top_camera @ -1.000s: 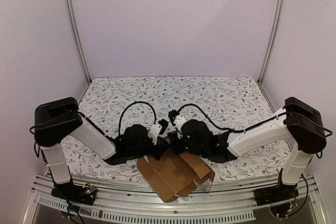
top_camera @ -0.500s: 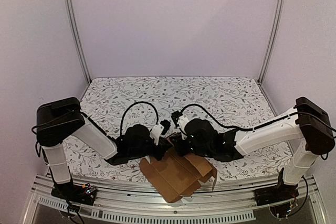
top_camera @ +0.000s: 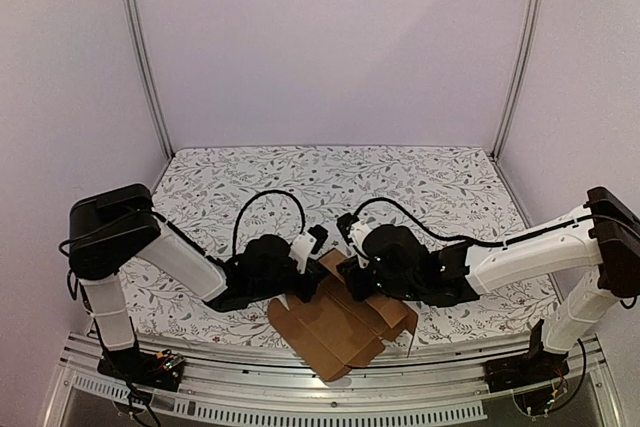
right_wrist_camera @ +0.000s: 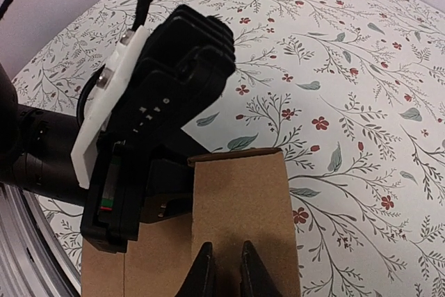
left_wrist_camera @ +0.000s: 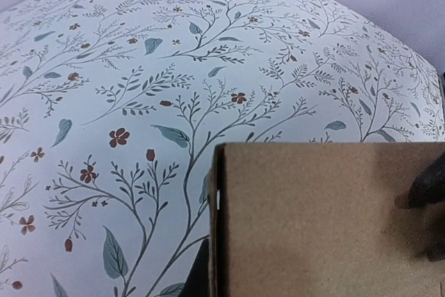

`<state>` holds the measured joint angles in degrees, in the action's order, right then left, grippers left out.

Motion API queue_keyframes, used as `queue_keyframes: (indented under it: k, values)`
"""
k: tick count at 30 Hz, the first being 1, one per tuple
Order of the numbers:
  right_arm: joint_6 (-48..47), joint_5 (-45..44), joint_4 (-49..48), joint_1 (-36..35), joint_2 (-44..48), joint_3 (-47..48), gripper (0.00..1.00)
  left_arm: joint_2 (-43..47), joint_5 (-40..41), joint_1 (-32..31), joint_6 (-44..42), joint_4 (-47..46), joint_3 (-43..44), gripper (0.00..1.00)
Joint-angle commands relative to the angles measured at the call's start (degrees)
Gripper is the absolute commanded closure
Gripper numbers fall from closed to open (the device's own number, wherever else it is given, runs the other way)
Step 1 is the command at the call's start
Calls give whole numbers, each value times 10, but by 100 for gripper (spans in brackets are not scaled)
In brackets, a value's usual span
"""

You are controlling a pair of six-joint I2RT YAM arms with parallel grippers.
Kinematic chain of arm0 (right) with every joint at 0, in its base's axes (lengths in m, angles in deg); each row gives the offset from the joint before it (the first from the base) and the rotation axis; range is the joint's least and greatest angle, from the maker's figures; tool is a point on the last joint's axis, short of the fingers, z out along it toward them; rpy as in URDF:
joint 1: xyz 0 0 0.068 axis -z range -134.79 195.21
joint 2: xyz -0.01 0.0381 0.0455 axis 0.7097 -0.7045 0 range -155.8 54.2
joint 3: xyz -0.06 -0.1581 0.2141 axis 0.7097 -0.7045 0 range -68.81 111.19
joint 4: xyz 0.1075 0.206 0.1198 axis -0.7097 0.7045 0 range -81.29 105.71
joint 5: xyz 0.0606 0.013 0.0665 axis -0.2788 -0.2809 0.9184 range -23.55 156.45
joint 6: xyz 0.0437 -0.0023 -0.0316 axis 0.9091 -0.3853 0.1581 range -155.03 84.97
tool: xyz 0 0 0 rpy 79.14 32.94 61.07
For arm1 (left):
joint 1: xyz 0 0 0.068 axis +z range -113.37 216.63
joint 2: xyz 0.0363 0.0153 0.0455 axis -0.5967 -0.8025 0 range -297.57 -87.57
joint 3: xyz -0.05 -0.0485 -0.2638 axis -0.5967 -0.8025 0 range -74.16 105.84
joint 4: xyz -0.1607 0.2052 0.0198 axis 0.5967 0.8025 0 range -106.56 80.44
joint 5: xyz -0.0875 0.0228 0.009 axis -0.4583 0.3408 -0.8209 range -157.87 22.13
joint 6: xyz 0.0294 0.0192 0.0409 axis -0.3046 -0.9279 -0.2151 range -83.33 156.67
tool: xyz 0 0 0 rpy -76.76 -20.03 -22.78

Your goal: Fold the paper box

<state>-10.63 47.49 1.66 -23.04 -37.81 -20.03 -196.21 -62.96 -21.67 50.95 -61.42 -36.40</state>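
Note:
The paper box [top_camera: 340, 332] is a flat brown die-cut sheet lying at the table's near edge, with one flap [top_camera: 333, 267] raised between the two grippers. My left gripper [top_camera: 308, 282] meets that flap from the left. In the left wrist view the brown flap [left_wrist_camera: 327, 220] fills the lower right and hides the jaws, which are shut on it. My right gripper [right_wrist_camera: 226, 248] hovers low over a narrow flap [right_wrist_camera: 240, 199], its dark fingertips [right_wrist_camera: 206, 269] a little apart with only cardboard behind the gap.
The flowered tablecloth [top_camera: 330, 182] covers the table behind the sheet. The left arm's black and white wrist housing [right_wrist_camera: 163, 116] stands close to the right gripper's left. A metal rail [top_camera: 330, 402] runs along the near edge, beside both arm bases.
The left jaws have closed at the flap. The right jaws have parted slightly and the right arm has shifted right. The sheet has slid a little right.

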Motion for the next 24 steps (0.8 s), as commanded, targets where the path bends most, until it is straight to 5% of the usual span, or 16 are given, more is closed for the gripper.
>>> queue_keyframes:
  k: [1,10,24]
  values:
    - [0,-5,21,-4,-13,16,89,15,33,-17,-16,37,20,100]
    - [-8,-8,-22,8,-39,31,100,19,69,-38,-20,52,19,100]
    - [23,3,-100,16,-101,-31,100,1,81,-52,-12,49,20,93]
